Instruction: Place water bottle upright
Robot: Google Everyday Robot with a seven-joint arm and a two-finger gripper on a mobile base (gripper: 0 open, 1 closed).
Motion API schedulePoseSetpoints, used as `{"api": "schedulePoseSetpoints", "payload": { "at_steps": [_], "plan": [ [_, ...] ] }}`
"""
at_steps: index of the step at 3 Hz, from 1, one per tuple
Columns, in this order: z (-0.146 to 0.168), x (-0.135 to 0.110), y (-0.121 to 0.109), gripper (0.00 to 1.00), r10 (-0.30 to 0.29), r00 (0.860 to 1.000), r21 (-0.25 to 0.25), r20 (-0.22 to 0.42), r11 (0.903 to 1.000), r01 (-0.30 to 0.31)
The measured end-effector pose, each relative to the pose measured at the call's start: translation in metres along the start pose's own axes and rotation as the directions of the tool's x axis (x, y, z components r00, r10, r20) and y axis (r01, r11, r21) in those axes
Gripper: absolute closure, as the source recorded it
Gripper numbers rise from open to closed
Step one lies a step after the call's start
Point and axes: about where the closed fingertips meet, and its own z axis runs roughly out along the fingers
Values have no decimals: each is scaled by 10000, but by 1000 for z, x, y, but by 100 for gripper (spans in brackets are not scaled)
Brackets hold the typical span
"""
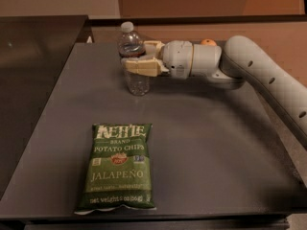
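The water bottle (133, 56) is a small clear ribbed bottle with a white cap and a dark band near its neck. It stands upright at the back of the dark table (201, 143), with its base on or just above the surface. My gripper (142, 60) reaches in from the right at mid-bottle height. Its cream fingers (144, 68) are opening around the bottle's middle, one in front and one behind. The white arm (249, 71) stretches off to the right edge.
A green Kettle jalapeño chip bag (117, 166) lies flat at the table's front left. An orange object (207, 42) shows just behind the wrist. A darker counter (33, 80) adjoins the table on the left.
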Motion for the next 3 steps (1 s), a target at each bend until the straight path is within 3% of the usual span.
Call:
{"api": "schedulePoseSetpoints", "payload": {
  "at_steps": [1, 2, 3],
  "plan": [
    [3, -1, 1, 12, -11, 10000, -51, -5, 10000, 11],
    [5, -1, 3, 0, -17, 10000, -94, 0, 10000, 17],
    [5, -1, 3, 0, -17, 10000, -95, 0, 10000, 18]
  ]
}}
